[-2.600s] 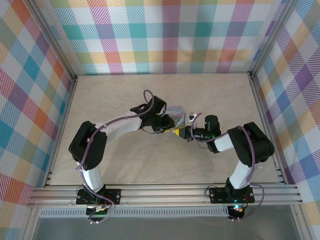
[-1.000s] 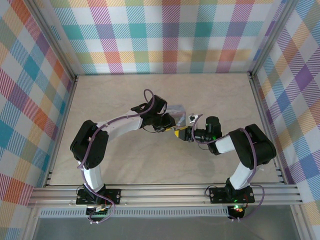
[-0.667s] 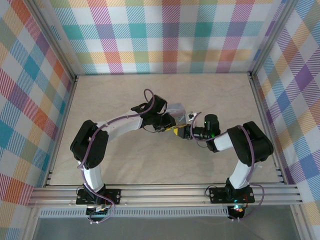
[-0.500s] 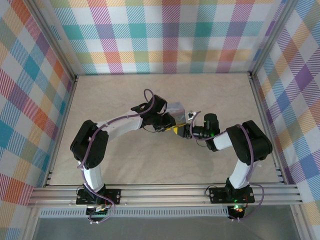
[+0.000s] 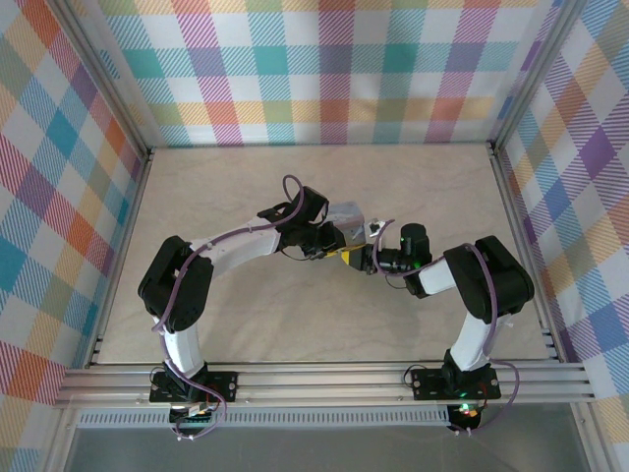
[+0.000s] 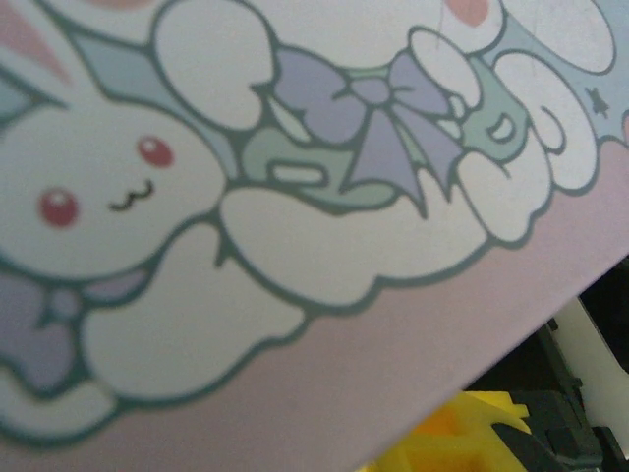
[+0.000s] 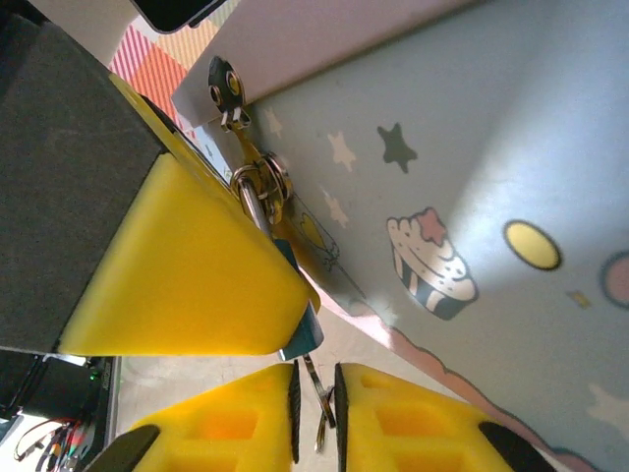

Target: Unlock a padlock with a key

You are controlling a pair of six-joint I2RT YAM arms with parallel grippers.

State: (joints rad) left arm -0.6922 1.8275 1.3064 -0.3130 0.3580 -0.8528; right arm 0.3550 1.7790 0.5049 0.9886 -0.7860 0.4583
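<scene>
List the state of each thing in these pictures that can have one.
padlock, shackle through the hasp
tin, lid shut
key, loose between the right gripper's fingers
right gripper, slightly open around the key
left gripper, finger against the padlock, grip unclear

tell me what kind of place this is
Probably a robot test cell, not a home: a left arm and right arm bolted to an aluminium rail, a pale tabletop, plaid walls on a metal frame.
</scene>
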